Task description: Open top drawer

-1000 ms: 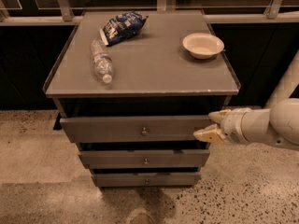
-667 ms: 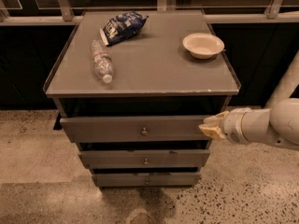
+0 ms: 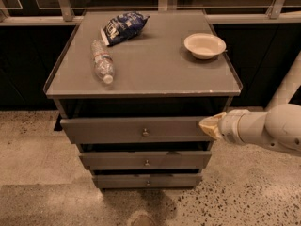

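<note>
The top drawer (image 3: 108, 129) is the widest of three grey drawers under a grey table top (image 3: 155, 65). Its flat front carries a small round metal knob (image 3: 145, 133) at centre, and it stands out a little from the cabinet with a dark gap above it. My gripper (image 3: 208, 125) comes in from the right on a white arm and sits at the right end of the top drawer's front, level with the knob and well to its right.
A plastic water bottle (image 3: 102, 62), a blue snack bag (image 3: 123, 26) and a white bowl (image 3: 204, 45) lie on the table top. Two narrower grey drawers (image 3: 146, 160) sit below. A railing runs behind; speckled floor (image 3: 42, 173) lies in front.
My gripper has closed at the top drawer's front. The drawer and the things on the table have not moved.
</note>
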Controlling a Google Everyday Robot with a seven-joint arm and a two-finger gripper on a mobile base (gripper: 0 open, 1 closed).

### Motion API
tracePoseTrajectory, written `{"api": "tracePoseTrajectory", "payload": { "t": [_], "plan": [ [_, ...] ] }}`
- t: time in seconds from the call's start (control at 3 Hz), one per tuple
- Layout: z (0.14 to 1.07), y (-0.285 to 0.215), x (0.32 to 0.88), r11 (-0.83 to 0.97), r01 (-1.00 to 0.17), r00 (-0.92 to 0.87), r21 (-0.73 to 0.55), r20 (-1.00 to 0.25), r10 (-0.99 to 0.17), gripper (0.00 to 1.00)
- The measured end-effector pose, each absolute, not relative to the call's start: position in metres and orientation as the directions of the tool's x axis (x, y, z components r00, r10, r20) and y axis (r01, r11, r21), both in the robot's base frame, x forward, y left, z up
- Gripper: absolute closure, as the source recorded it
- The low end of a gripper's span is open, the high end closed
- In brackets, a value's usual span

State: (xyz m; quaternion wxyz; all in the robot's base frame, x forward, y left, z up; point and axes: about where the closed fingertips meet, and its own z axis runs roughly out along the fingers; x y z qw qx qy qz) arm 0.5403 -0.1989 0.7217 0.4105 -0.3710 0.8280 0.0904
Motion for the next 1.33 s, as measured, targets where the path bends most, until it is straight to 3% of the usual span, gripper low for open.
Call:
{"api": "tracePoseTrajectory", "payload": {
  "t": [1.33],
  "plan": [
    [0.701, -0.206, 0.648, 0.815, -0.51, -0.257, -0.274, -0.855, -0.449, 1.0]
  ]
}}
